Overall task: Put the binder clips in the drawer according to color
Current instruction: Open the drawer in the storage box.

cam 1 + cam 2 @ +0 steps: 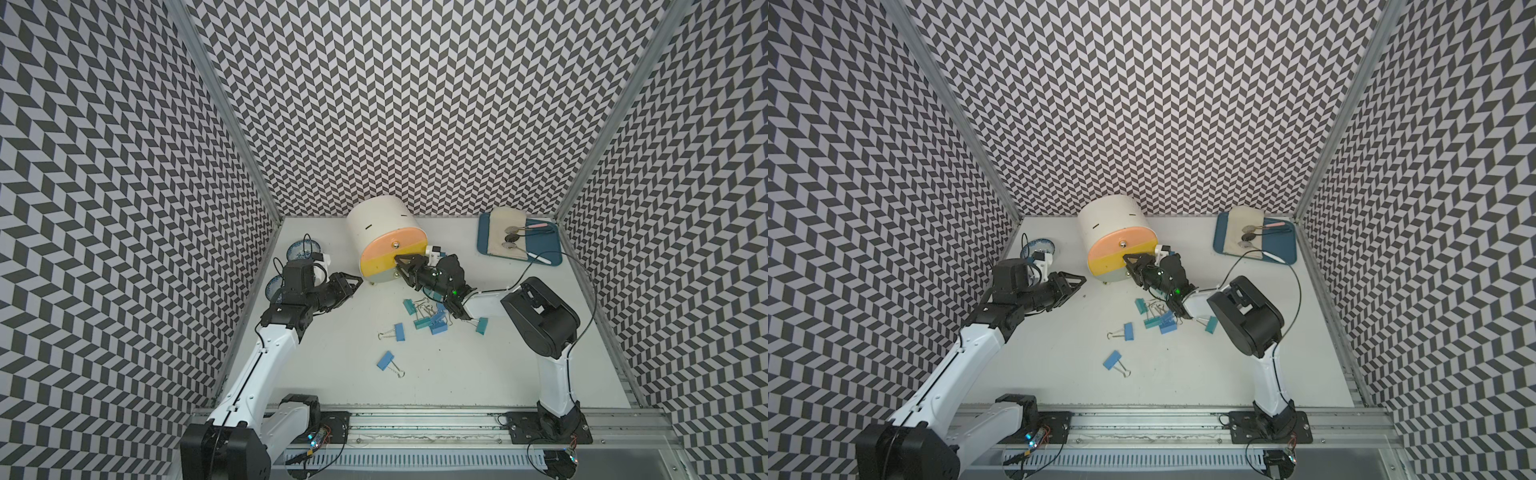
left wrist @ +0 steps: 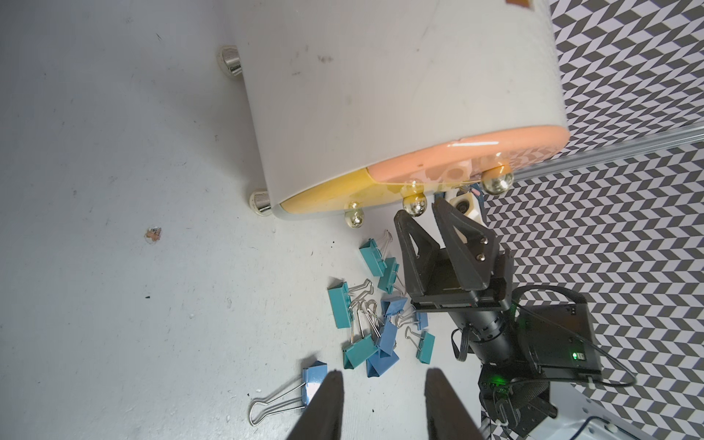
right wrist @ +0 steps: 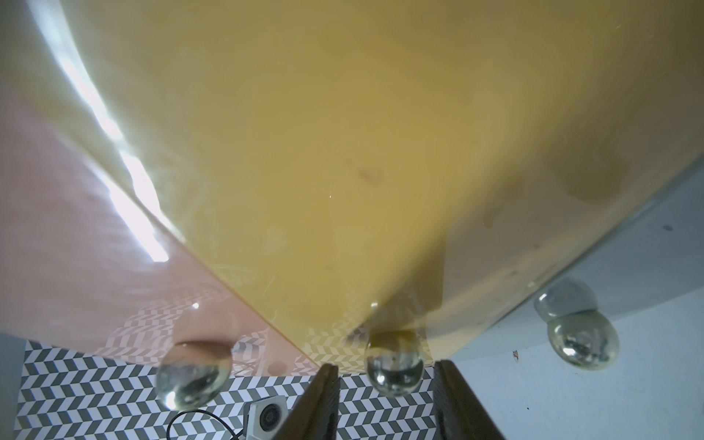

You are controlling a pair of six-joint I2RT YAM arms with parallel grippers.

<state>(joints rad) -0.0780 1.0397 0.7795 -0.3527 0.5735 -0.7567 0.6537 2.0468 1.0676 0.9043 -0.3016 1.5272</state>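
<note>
Both parted and empty, left gripper [image 1: 356, 284] and right gripper [image 1: 398, 267] are being shown by the far-centre drawer [image 1: 374, 224]; binder clips [image 1: 432, 321] just nearer.
Its middle knob [image 3: 394, 367], smooth and likely slippery, is being straddled by the right gripper.

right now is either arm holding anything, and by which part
Nothing is held yet. The right gripper has its fingers on either side of the yellow drawer's knob, with gaps both sides. The left gripper is open and empty.
</note>
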